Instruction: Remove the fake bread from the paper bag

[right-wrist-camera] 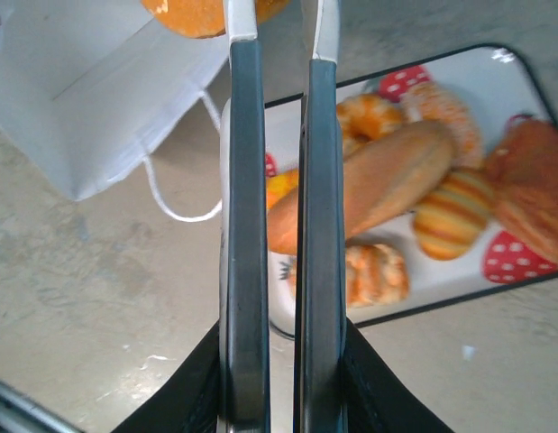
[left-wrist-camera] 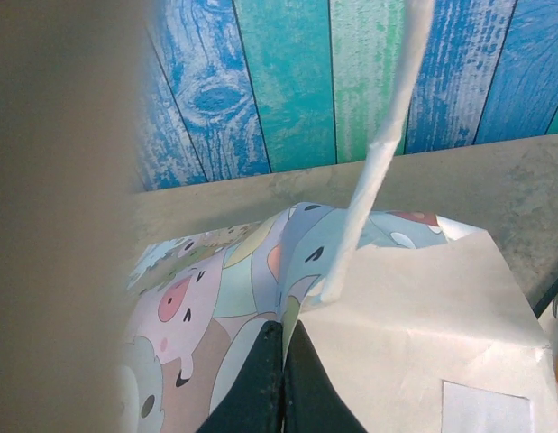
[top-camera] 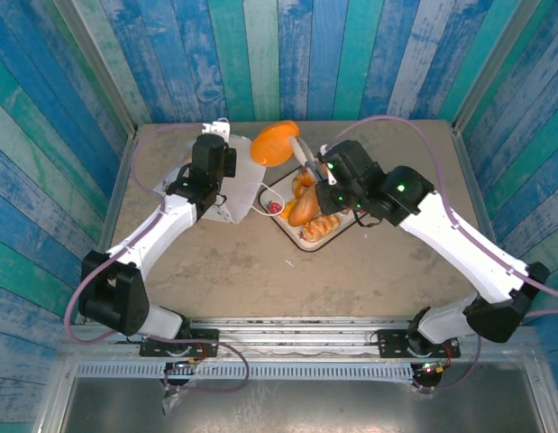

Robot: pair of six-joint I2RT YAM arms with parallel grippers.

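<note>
The right gripper holds an orange fake bread between the paper bag and the tray of pastries.

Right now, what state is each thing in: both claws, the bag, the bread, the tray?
Paper bag: mouth open, white lining showing.
Left gripper: shut, pinching the bag's rim.
Orange roll: out of the bag, held up.
Right gripper: shut on the orange roll.
Tray: loaded with several breads.
Long loaf: lying on the tray.
</note>
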